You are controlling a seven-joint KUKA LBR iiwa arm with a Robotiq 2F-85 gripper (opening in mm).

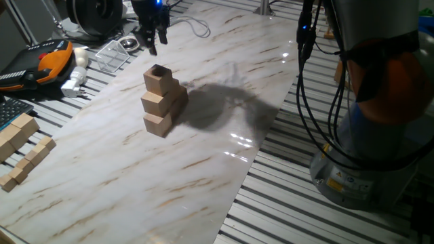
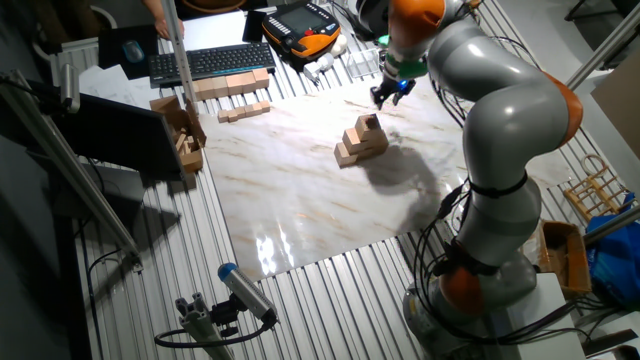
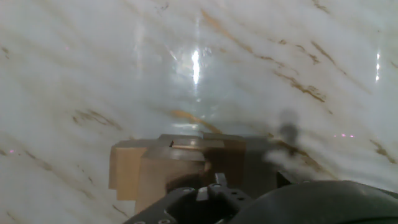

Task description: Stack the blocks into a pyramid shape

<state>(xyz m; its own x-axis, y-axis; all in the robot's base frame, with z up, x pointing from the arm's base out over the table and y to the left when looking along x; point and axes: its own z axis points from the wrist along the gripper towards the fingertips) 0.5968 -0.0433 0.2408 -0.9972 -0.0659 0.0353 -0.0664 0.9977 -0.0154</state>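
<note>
The tan wooden blocks [image 1: 163, 102] stand stacked as a stepped pyramid in the middle of the marble table [image 1: 203, 169], with a single block [image 1: 157, 78] on top. The stack also shows in the other fixed view [image 2: 360, 140] and at the bottom of the hand view [image 3: 180, 168]. My gripper [image 1: 154, 46] hangs above and behind the stack, apart from it, with its fingers spread and nothing between them. It shows above the stack in the other fixed view [image 2: 388, 96] too. Part of the stack is hidden behind its front blocks.
Smaller, paler wooden pieces [image 1: 20, 146] lie off the table's left edge, and more lie by the keyboard [image 2: 205, 62]. An orange pendant [image 1: 41, 61], a white object [image 1: 74, 78] and a clear tray [image 1: 112, 54] lie at the back left. The robot base [image 1: 366, 135] stands at the right.
</note>
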